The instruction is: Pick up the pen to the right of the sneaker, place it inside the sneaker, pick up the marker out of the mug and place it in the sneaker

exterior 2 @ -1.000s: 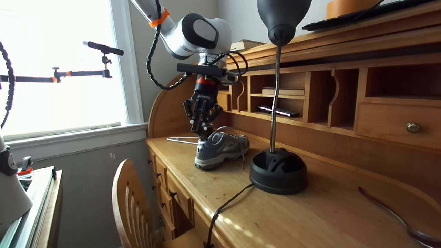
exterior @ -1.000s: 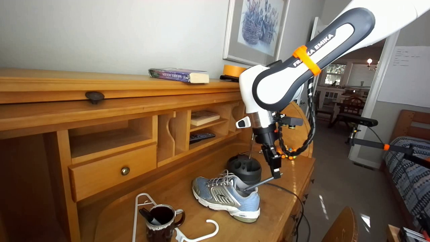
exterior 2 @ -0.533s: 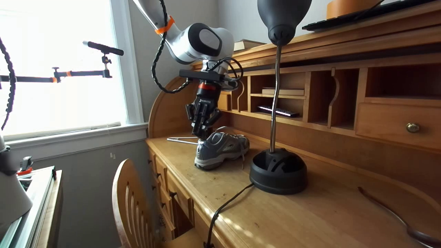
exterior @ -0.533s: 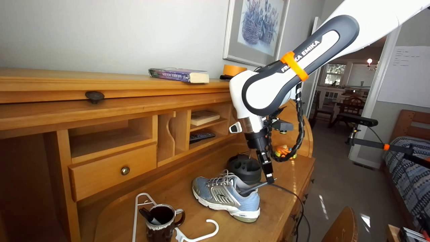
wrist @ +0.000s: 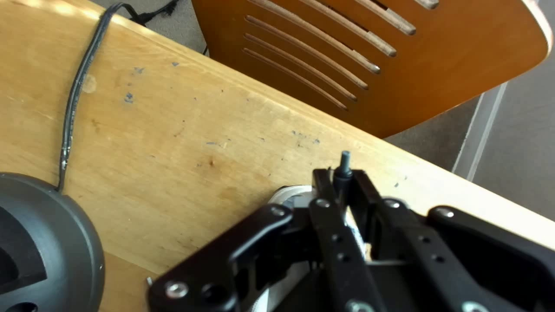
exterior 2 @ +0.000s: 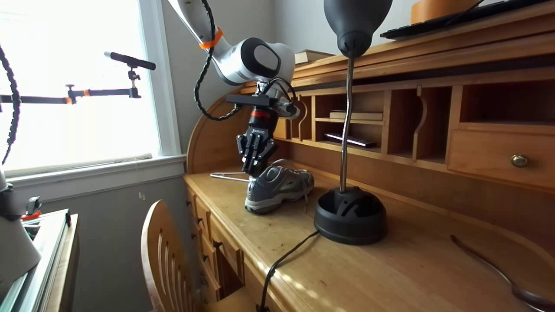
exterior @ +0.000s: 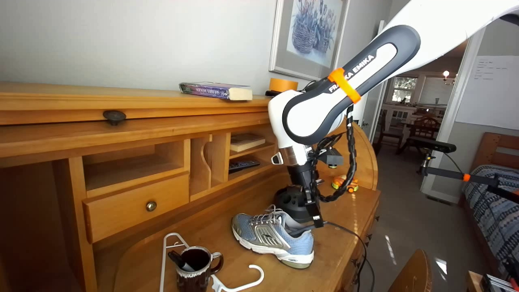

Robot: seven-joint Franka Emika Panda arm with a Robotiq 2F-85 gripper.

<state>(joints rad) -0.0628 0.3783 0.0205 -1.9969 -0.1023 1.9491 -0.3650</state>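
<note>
One pen (wrist: 342,177), grasped in jaws, now rides lower, far end inside sneaker (exterior: 272,239); first placement seems nearly done, release pending. Marker (exterior: 178,260) leans in mug (exterior: 194,280), second transfer not begun.

In an exterior view our arm (exterior: 385,52) comes in from the upper right, slanting down leftward to a rounded joint (exterior: 310,117). We wear an orange band (exterior: 344,86) above that joint. Beneath it hangs our wrist (exterior: 295,156), slightly tilted, its lower end leaning right there. Our pincer (wrist: 341,180) points downward in both exterior views; a red ring (exterior 2: 260,114) circles its upper end. In the wrist view we hold its two black fingers (wrist: 323,189) almost parallel, nipped close, only a slim space between the tips. The linkages (wrist: 222,255) splay out on either side.
</note>
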